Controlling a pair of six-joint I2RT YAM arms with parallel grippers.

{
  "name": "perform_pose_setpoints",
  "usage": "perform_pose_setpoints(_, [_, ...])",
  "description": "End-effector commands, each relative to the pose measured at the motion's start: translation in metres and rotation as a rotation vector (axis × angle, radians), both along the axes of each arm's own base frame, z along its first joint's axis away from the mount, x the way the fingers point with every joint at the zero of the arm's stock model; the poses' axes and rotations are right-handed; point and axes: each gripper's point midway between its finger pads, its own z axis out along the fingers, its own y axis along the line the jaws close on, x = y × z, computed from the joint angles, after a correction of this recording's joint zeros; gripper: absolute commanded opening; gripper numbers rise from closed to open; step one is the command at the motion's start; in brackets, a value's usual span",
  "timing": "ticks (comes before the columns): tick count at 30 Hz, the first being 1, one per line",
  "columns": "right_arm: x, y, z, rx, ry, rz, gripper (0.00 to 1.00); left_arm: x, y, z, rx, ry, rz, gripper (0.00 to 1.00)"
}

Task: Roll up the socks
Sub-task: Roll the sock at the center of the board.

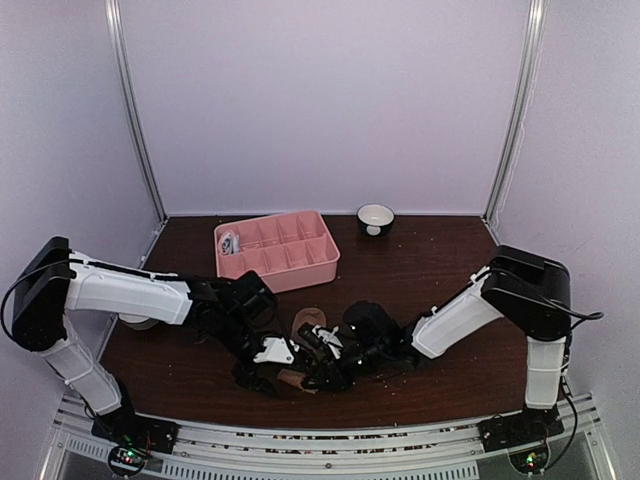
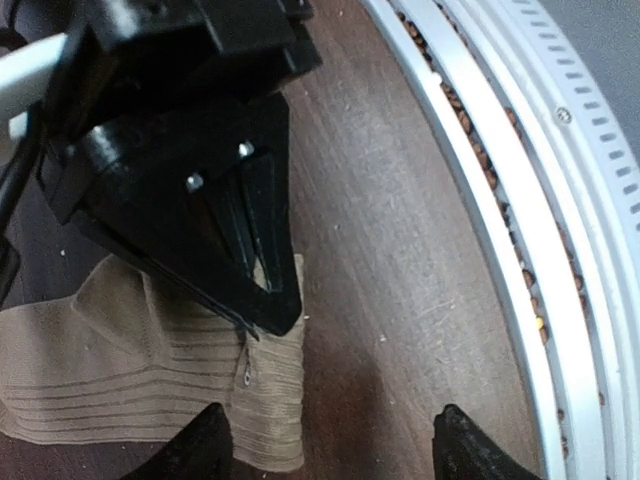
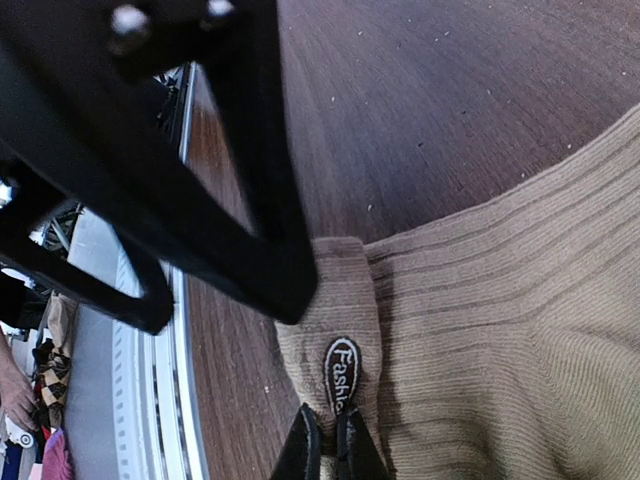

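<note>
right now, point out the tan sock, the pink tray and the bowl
tan sock [image 3: 500, 300], right wrist view, ribbed fabric
pink tray [image 1: 290, 276], top external view, near wall
bowl [image 1: 375, 231], top external view, dark near wall

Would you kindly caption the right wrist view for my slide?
Right gripper pinching the tan sock beside its oval label.

From above, the left gripper [image 1: 268, 372] and the right gripper [image 1: 322, 376] hide most of the tan sock [image 1: 293, 379]. Up close, the right fingers [image 3: 352, 445] cover the end of its label [image 3: 341, 368]. A small thing [image 1: 230, 242] in the pink tray [image 1: 318, 268] is too tiny to name.
</note>
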Motion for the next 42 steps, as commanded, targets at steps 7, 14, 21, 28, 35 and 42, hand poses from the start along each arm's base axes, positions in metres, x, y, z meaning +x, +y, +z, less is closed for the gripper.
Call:
perform_pose_setpoints(7, [-0.050,-0.104,-0.116,-0.536,0.276,-0.066,0.00,0.030,-0.018,-0.017,0.028,-0.082,0.052,0.51])
perform_pose_setpoints(14, [-0.047,-0.104,-0.117,-0.540,0.277,-0.084,0.00,0.023,-0.022,-0.022,0.048,-0.008,0.046,0.36])
perform_pose_setpoints(21, [-0.034,-0.100,-0.106,-0.490,0.214,-0.139,0.06,0.025,-0.015,-0.037,0.104,0.034,0.074,0.00])
perform_pose_setpoints(28, [-0.011,-0.097,-0.071,-0.348,0.064,-0.240,0.27,0.037,-0.010,-0.045,0.165,0.206,0.129,0.00])
perform_pose_setpoints(35, [0.004,-0.107,-0.046,-0.254,-0.029,-0.341,0.30,0.039,-0.017,-0.055,0.242,0.321,0.159,0.00])
perform_pose_setpoints(42, [0.014,-0.124,-0.018,-0.157,-0.196,-0.439,0.44,0.040,-0.019,-0.067,0.362,0.417,0.162,0.00])
